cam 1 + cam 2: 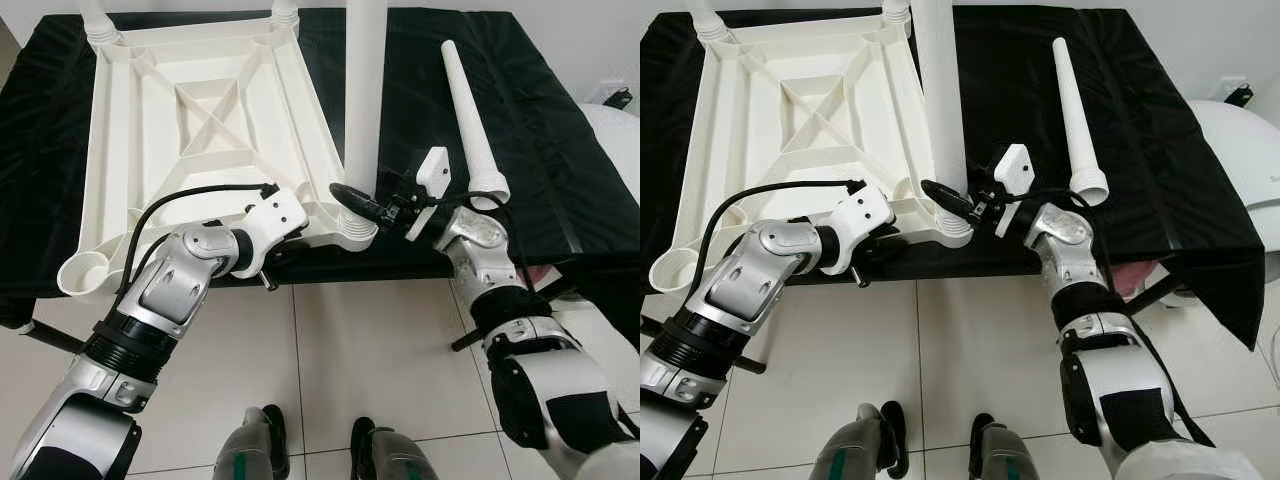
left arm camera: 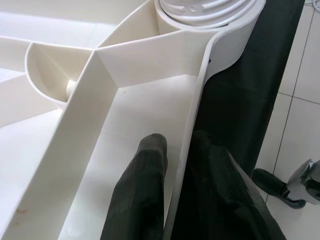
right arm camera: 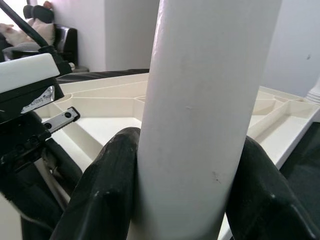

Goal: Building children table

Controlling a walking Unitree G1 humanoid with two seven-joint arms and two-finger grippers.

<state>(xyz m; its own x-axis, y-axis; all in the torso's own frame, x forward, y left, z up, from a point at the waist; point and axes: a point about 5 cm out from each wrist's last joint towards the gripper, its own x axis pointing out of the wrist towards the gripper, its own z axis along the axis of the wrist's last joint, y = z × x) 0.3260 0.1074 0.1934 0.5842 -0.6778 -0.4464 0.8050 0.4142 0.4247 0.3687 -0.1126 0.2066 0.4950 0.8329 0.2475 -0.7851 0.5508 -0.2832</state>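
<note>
Presently we are seating a third leg into the upturned white ribbed plastic tabletop (image 1: 200, 110) lying on the black-draped bench (image 1: 560, 150).

Our right gripper (image 3: 185, 190) is clasping the upright white tapered plastic leg (image 1: 364, 90) in its near corner socket, jaws clenched on it, while our left gripper (image 2: 175, 200) is pinching the tabletop's near rim. Two far legs are already standing; we are judging one socket (image 1: 82, 273) unfilled, with the spare white leg (image 1: 470, 120) lying just beside.
</note>
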